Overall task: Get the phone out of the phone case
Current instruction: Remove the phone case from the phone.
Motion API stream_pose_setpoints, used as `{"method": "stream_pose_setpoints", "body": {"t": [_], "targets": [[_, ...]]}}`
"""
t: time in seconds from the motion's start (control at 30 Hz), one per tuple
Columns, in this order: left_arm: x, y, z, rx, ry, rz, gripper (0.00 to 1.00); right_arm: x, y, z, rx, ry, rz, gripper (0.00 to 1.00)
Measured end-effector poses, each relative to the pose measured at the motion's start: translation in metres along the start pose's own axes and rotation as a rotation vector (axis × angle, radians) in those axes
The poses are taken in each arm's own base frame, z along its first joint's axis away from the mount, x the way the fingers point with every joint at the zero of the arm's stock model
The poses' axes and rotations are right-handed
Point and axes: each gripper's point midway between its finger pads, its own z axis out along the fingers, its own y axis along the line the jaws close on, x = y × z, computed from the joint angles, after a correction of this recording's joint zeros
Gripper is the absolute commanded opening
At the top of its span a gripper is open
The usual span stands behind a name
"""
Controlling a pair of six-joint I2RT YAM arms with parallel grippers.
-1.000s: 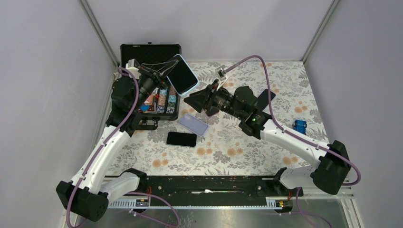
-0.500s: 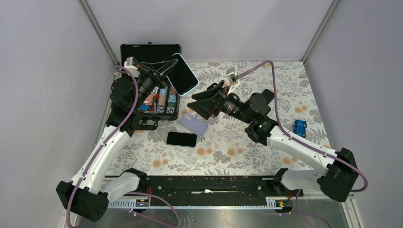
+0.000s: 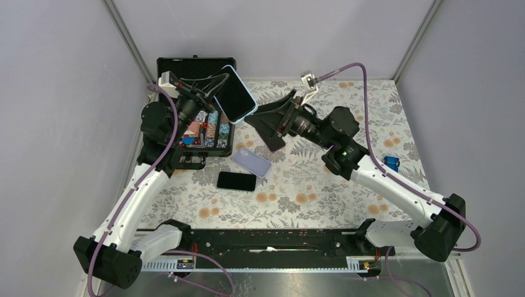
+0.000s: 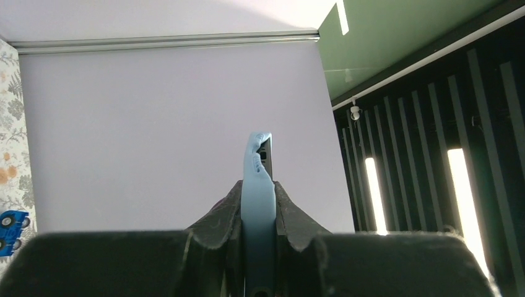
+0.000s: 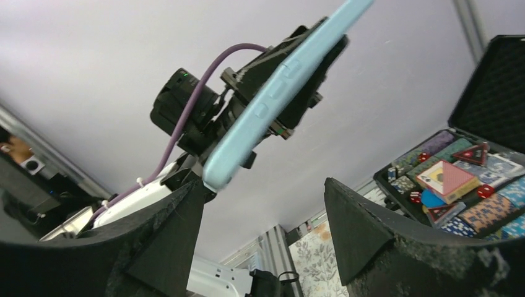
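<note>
Top external view tells us the task is barely begun: our left gripper (image 3: 218,85) clamps the case (image 4: 257,204), raised at far left, phone (image 3: 233,96) seemingly not yet out, while our right gripper (image 3: 265,131) gapes wide just beside it, holding nothing.

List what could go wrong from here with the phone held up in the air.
1. The left gripper pinches the cased phone edge-on, in the air by the open chip case. A push or pull may twist it loose and drop it.
2. The right gripper is open, with the phone's lower corner close to one finger, not centred. Closing now may knock the phone rather than clamp the case.
</note>
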Motion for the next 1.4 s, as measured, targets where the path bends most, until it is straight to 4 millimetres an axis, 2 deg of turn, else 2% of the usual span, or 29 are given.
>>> {"method": "stream_pose_setpoints", "body": {"t": [0.1,0.27,0.4,0.63,0.7,0.77,0.8,0.87,1.13,1.27,1.3,1.4], "targets": [[0.000,0.000,0.000,0.000,0.003,0.007,0.00,0.002,0.009,0.004,-0.048,0.028,0.005,0.78],[0.002,0.001,0.000,-0.001,0.010,0.019,0.00,0.006,0.011,0.004,-0.066,0.043,0.008,0.74],[0.002,0.001,0.000,-0.001,0.010,0.023,0.00,0.007,0.005,0.004,-0.043,0.038,0.015,0.64],[-0.005,0.008,0.004,-0.018,-0.014,0.031,0.00,0.007,-0.006,0.004,0.036,0.020,0.062,0.63],[-0.006,0.008,0.004,-0.016,-0.019,0.034,0.00,0.007,-0.007,0.004,0.044,0.018,0.080,0.51],[-0.008,0.008,0.004,-0.015,-0.026,0.039,0.00,0.006,-0.006,0.004,0.047,0.014,0.109,0.28],[-0.009,0.008,0.004,-0.015,-0.031,0.041,0.00,0.005,-0.005,0.004,0.046,0.012,0.120,0.21],[-0.012,0.010,0.005,-0.018,-0.047,0.052,0.00,0.003,-0.003,0.003,0.050,0.001,0.157,0.15],[-0.018,0.028,0.005,-0.059,-0.067,0.041,0.00,0.010,-0.030,-0.007,0.215,0.013,0.309,0.16],[-0.020,0.029,0.005,-0.059,-0.072,0.040,0.00,0.014,-0.049,-0.012,0.300,0.014,0.392,0.18],[-0.020,0.029,0.005,-0.057,-0.072,0.041,0.00,0.013,-0.053,-0.014,0.316,0.007,0.416,0.19],[-0.020,0.031,0.005,-0.060,-0.072,0.041,0.00,0.012,-0.065,-0.015,0.345,-0.010,0.468,0.35]]}}
